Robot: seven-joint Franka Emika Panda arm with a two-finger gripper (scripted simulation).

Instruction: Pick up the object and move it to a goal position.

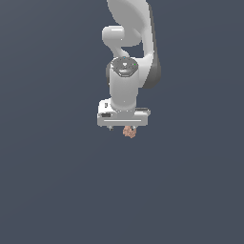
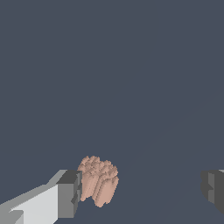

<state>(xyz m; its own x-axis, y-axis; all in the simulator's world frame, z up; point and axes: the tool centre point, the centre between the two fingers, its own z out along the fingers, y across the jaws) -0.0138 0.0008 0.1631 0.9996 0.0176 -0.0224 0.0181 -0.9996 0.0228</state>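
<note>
The object (image 1: 129, 132) is a small, lumpy, pinkish-brown blob just below the white hand in the exterior view. In the wrist view the object (image 2: 98, 181) lies between the two fingers, close beside one dark fingertip (image 2: 68, 194) and far from the other fingertip (image 2: 213, 190). My gripper (image 2: 140, 192) is open, with a wide gap between its jaws. In the exterior view the gripper (image 1: 123, 127) hangs straight down from the white arm, right over the object, and its fingers are mostly hidden by the hand.
A flat, plain dark blue-grey surface (image 1: 57, 181) fills both views. No other object, container or edge shows.
</note>
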